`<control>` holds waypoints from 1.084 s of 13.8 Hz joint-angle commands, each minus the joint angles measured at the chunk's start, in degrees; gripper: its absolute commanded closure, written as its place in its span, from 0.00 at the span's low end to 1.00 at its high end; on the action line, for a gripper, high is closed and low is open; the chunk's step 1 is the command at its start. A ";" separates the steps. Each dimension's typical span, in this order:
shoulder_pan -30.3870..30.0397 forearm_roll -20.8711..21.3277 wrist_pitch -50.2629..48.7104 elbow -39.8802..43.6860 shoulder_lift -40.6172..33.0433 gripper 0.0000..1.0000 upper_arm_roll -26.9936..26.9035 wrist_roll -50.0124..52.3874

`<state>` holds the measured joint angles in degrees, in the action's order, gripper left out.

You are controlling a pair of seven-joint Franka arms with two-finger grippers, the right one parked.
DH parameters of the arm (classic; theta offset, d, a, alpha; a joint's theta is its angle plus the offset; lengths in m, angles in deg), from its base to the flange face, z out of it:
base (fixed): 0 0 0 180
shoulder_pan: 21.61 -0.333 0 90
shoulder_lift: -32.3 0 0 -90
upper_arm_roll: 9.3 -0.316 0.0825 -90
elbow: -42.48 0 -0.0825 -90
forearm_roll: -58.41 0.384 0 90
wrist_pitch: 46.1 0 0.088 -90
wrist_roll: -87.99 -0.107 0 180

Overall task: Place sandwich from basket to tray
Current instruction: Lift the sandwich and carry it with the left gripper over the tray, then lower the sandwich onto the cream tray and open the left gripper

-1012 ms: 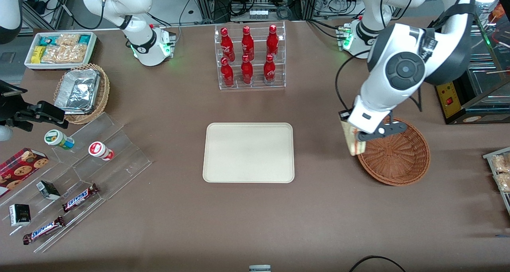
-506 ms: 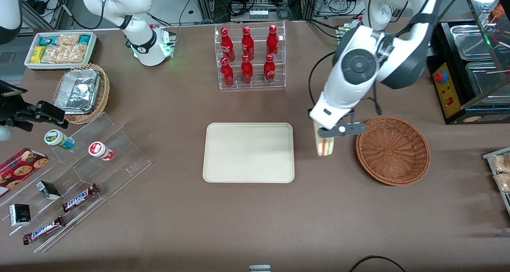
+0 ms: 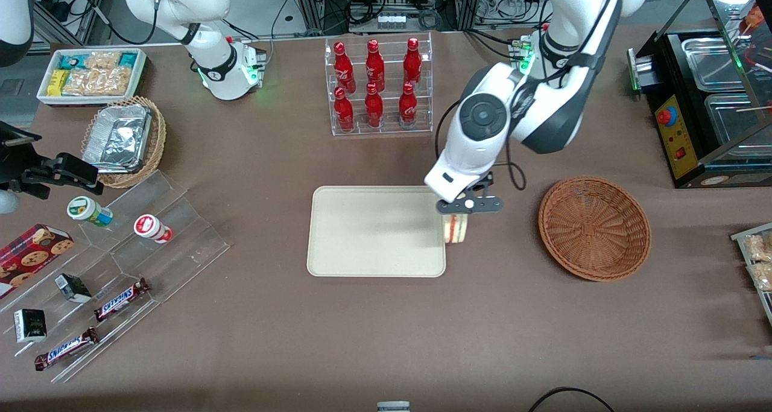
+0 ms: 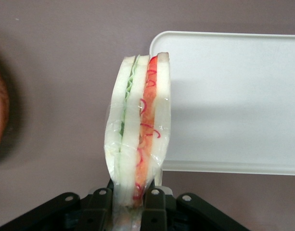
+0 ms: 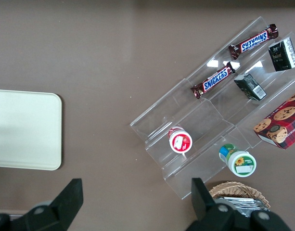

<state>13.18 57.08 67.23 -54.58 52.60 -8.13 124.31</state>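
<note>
While bent low, tool [image 3: 456,214] gripping sandwich [image 3: 456,228], over tray [image 3: 374,231] edge.

Six red bottles [image 3: 374,83], two Snickers bars [image 3: 120,299], one sandwich [image 3: 455,228], one tray [image 3: 376,231].

Gripper [image 3: 456,214]: holding the sandwich [image 3: 456,228] above the tray [image 3: 362,249] edge.
Tray surface: bare.
Nearest obstacle: basket [image 3: 594,228], well apart from the gripper.

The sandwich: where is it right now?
The sandwich hangs in the shut claw at the tray's edge nearest the basket, above the table.
</note>
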 commanded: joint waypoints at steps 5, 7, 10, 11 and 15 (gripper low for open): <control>4.41 0.45 6.63 2.49 6.41 0.78 -0.99 5.15; 5.28 0.45 8.48 2.49 8.08 0.78 -0.99 5.78; 5.81 0.45 11.74 2.58 10.10 0.78 -0.99 6.66; 6.16 0.45 11.74 2.93 11.07 0.78 -0.99 7.09; 6.34 0.45 11.83 6.01 14.94 0.78 -0.99 7.89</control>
<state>18.28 57.13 79.25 -51.98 64.86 -8.18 130.68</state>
